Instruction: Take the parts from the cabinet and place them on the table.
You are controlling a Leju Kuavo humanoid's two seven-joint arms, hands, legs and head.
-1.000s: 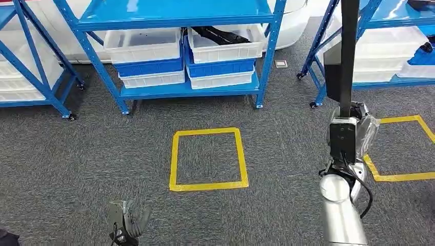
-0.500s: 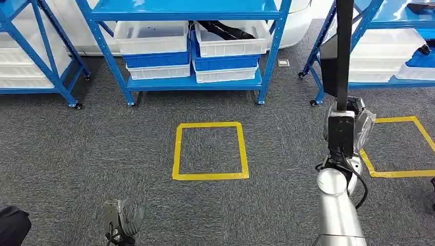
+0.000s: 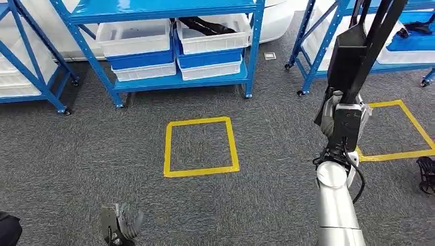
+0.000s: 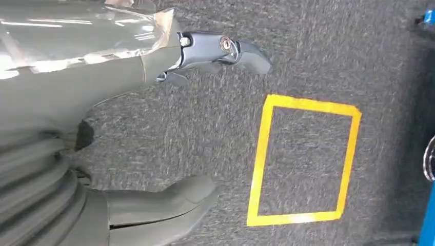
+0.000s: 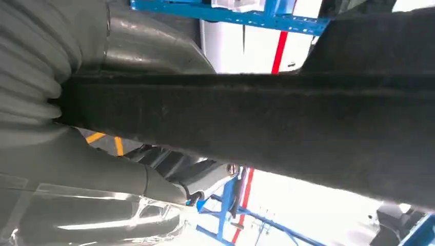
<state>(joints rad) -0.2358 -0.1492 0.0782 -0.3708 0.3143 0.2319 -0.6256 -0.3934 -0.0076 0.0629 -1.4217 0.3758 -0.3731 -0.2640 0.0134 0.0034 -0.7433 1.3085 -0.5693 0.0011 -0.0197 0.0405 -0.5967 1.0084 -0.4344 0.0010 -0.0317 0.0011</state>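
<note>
My right hand (image 3: 342,119) is raised in front of me and grips a long black part (image 3: 359,48) that stands up from it, leaning to the right. In the right wrist view that black part (image 5: 256,123) runs across the picture with my right hand (image 5: 118,169) wrapped around it. My left hand (image 3: 120,223) hangs low at the bottom left, holding nothing. The left wrist view looks past my left hand (image 4: 154,128) with its fingers (image 4: 225,48) apart over the carpet. More black parts (image 3: 202,24) lie in a white bin (image 3: 210,36) on the blue cabinet (image 3: 174,82).
A yellow tape square (image 3: 200,146) marks the grey carpet ahead; a second yellow square (image 3: 395,130) lies to the right. Blue shelving (image 3: 308,41) with white and blue bins stands at right and far left. A dark caster (image 3: 426,174) sits at the right edge.
The camera has shifted, so the whole scene has slid left. The black part in my right hand has tilted from upright to leaning right. My left hand still hangs low.
</note>
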